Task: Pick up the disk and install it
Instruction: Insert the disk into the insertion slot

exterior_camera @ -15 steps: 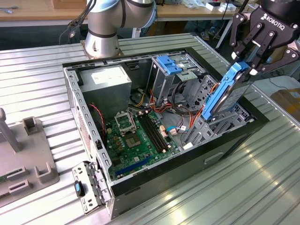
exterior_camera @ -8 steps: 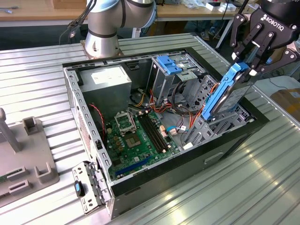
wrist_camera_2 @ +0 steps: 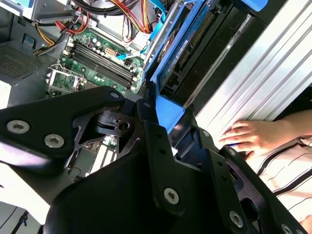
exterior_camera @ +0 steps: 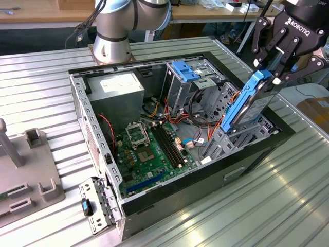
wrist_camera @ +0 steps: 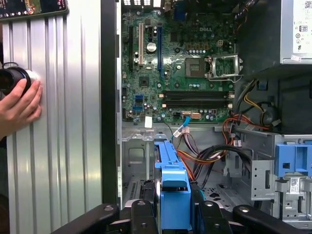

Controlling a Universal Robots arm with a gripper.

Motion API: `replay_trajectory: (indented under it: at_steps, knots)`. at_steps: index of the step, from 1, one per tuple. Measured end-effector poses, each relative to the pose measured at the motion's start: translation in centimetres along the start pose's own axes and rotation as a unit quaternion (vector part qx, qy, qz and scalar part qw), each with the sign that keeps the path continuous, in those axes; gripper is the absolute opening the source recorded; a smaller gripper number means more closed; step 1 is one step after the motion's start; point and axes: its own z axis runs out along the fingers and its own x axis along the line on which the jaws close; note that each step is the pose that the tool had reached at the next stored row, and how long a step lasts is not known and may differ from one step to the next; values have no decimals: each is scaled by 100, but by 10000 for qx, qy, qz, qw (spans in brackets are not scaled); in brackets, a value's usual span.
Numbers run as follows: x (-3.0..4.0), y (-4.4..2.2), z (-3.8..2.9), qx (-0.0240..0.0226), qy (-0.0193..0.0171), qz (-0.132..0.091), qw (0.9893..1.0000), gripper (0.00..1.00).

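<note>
Surface: ribbed metal table (exterior_camera: 267, 206), with wooden benches (exterior_camera: 46, 10) behind it. An open computer case (exterior_camera: 97, 139) lies on its side on the table, motherboard (exterior_camera: 149, 149) facing up. A grey fixture (exterior_camera: 25, 170) sits on the table at the exterior view's left. A person's hand (wrist_camera: 19, 105) holds a black round object at the table outside the case wall. You can see a striped sleeve (wrist_camera_2: 287, 170) in the second wrist view.

Pose: the arm base (exterior_camera: 110, 36) stands at the far side of the case. The gripper (exterior_camera: 268, 73) hangs over the case corner on the exterior view's right, pointing almost straight down. Its fingers (exterior_camera: 277, 72) are clamped on the upper end of the disk (exterior_camera: 247, 105), one on each side of its blue tab. The disk runs down from the fingers, its lower end among the grey bay walls inside the case. The motherboard lies beyond that lower end. The cage (exterior_camera: 185, 72) with the light-blue top is off to one side of the fingers, apart from them.

Print: a white label (exterior_camera: 114, 82) on the grey box (exterior_camera: 121, 95) and white lettering on the gripper body.
</note>
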Motion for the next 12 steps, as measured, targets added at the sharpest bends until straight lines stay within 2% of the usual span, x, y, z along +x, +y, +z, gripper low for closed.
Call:
replay_trajectory:
  at_steps: [6,12]
  knots:
    - [1,0,61,0,0,0,10000,37]
    - [1,0,72,0,-1,-2,10000,37]
